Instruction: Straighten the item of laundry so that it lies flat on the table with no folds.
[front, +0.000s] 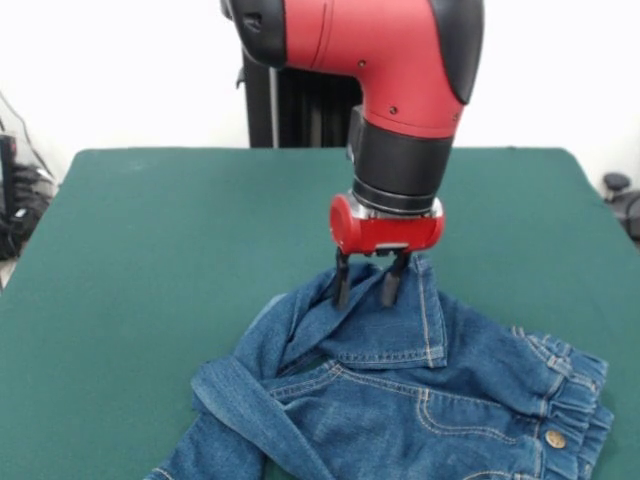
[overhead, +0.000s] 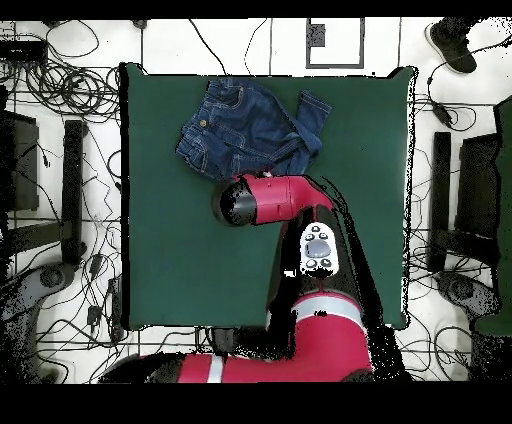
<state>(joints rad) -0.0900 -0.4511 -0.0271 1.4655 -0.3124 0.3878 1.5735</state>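
**Claw open over a raised fold of the jeans**

We cannot see the whole garment in the front view: the jeans (front: 420, 400) run off the bottom edge, so the legs' ends and part of the waistband are cut off. In the overhead view the arm's red wrist covers the claw completely, and it also hides the edge of the jeans (overhead: 250, 130) nearest the robot. The upper arm is cropped by the top of the front view.

In the front view we see the gripper (front: 369, 280) pointing straight down, its two dark fingers (front: 342, 280) spread wide apart. They are open around a peak of denim that rises up between them, so we read the claw as released rather than grasping the jeans. The cloth slopes away from that peak on both sides.

The jeans lie crumpled on the table (front: 150, 250), with one leg folded across the other and the gathered waistband and metal button (front: 555, 438) toward the picture's right. From above, they sit near the table's (overhead: 170, 250) far edge from the robot, roughly midway along it.
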